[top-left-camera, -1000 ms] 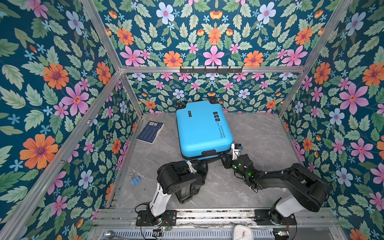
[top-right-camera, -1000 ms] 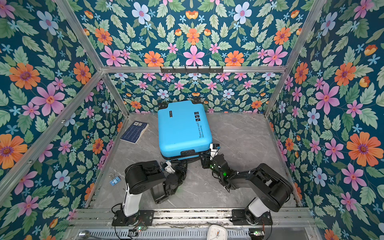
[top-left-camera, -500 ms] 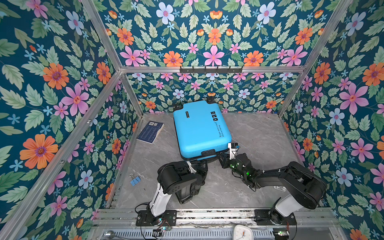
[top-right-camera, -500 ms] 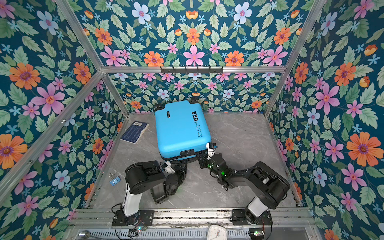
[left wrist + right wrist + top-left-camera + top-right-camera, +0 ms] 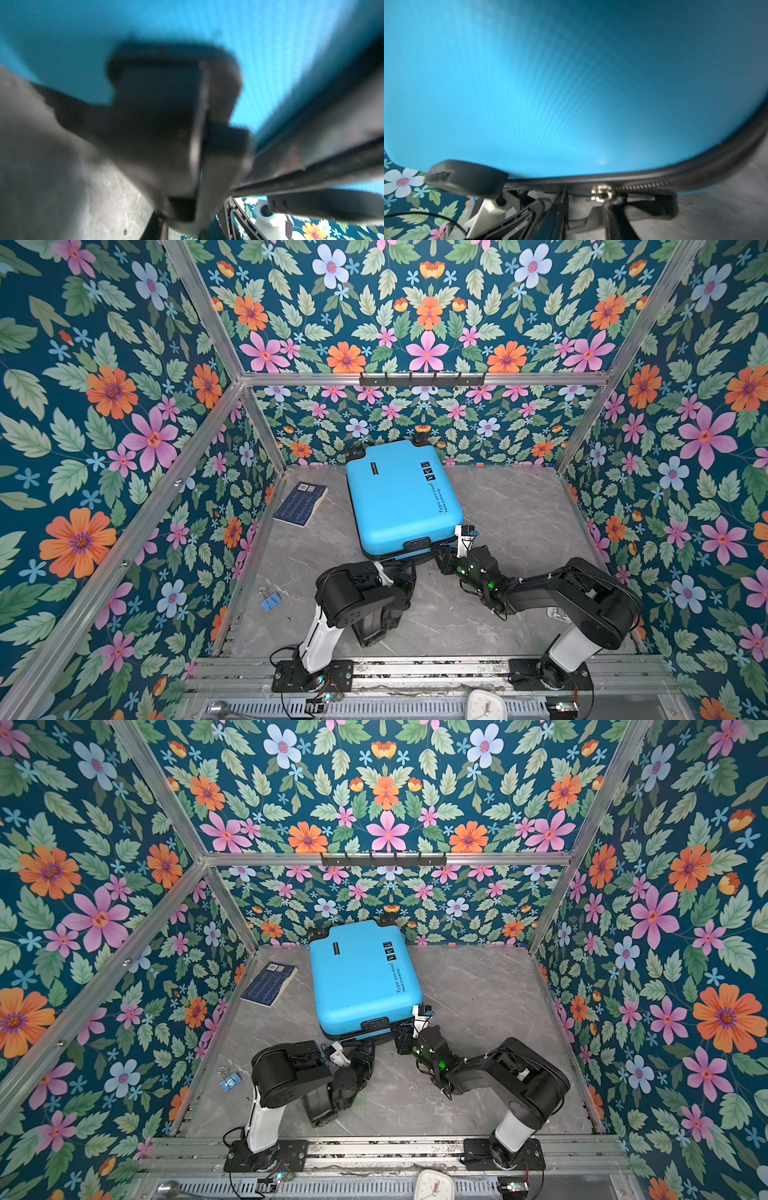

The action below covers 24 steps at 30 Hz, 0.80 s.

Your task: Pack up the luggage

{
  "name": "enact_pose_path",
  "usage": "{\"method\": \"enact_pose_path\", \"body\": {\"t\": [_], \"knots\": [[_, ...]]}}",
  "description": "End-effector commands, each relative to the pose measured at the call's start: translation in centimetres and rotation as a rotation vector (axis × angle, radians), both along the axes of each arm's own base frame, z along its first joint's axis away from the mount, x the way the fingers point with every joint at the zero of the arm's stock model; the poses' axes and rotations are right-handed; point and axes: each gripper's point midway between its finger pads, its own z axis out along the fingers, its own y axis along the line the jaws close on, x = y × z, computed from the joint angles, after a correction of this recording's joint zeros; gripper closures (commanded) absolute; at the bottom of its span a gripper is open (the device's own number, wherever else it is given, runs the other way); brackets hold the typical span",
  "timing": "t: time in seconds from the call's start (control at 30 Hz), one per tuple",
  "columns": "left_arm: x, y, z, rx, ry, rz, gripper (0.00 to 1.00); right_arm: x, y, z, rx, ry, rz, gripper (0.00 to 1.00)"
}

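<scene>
Bright-blue hard-shell suitcase (image 5: pixel 399 497), black wheels and handle, black printed text: lies flat at the back middle of the grey marbled worktop (image 5: pixel 519 510), wheels toward the rear wall. Left jaws: at the suitcase's near edge by its black handle; view blurred, but they are slightly open, most likely closed on something. Right jaws: at the near right corner, beside the silver zip slider (image 5: pixel 600 192); any hold cannot be told. Dark-blue booklet (image 5: pixel 301 504): left of the suitcase, apart.
</scene>
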Motion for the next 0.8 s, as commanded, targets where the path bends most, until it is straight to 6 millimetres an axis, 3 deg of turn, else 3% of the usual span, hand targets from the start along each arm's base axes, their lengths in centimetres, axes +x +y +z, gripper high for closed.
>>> {"method": "enact_pose_path", "body": {"t": [0.0, 0.2, 0.33, 0.53, 0.67, 0.77], "knots": [[-0.8, -1.3, -0.5, 0.086, -0.021, -0.102, 1.00, 1.7, -1.8, 0.0, 0.009, -0.032, -0.139, 0.74], [-1.0, -1.4, -0.6, 0.086, -0.019, -0.105, 1.00, 2.4, -1.7, 0.4, 0.046, -0.067, -0.160, 0.94], [-1.0, -1.4, -0.6, 0.085, -0.019, -0.104, 1.00, 2.5, -2.2, 0.3, 0.050, -0.072, -0.193, 0.99], [-1.0, -1.3, -0.7, 0.088, -0.017, -0.101, 1.00, 2.2, -3.1, 0.4, 0.034, -0.087, -0.218, 1.00], [-1.1, -1.4, -0.7, 0.088, -0.017, -0.104, 1.00, 2.3, -2.4, 1.2, 0.035, -0.113, -0.184, 0.90], [-1.1, -1.5, -0.7, 0.087, -0.017, -0.105, 1.00, 2.7, -1.6, 1.7, 0.028, -0.128, -0.159, 0.93]]}}
